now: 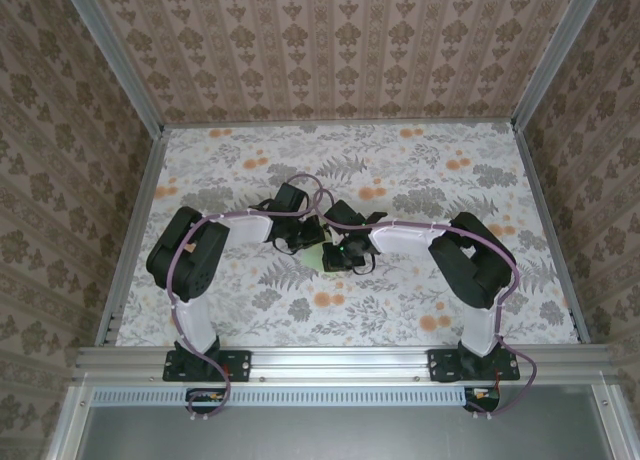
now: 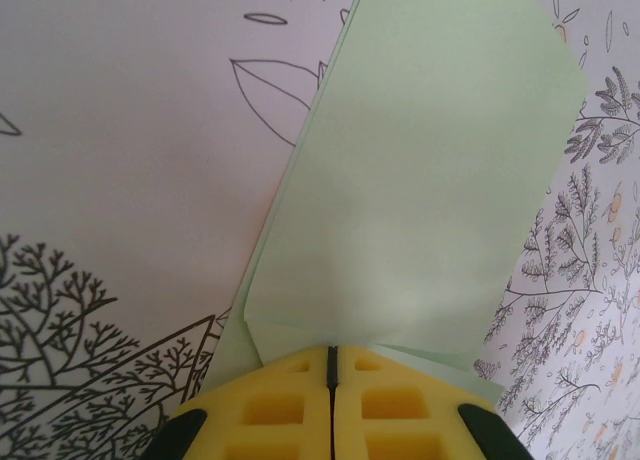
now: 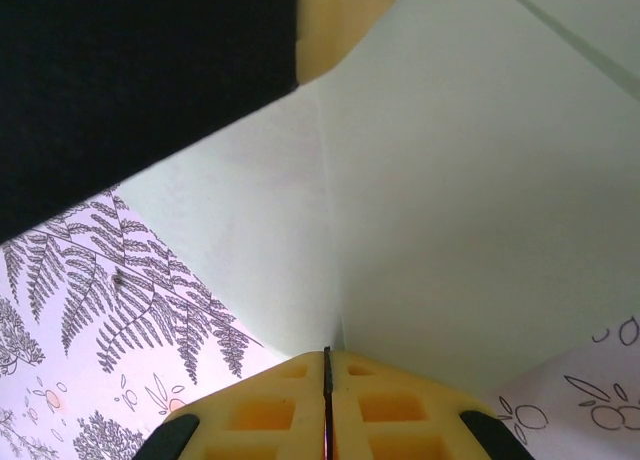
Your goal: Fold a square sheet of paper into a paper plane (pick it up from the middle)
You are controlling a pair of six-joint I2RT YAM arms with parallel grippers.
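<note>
Here, the left gripper [image 2: 331, 355] and right gripper [image 3: 326, 355], two in all, both clamped the single pale green folded paper sheet [image 2: 420, 180].

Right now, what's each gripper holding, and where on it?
Both pinch the green paper: left gripper at an edge, right gripper at a crease's end.

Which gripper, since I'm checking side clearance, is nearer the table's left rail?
Left. The left gripper pinches the paper on the side toward the left rail; the right gripper pinches it from the far side.
</note>
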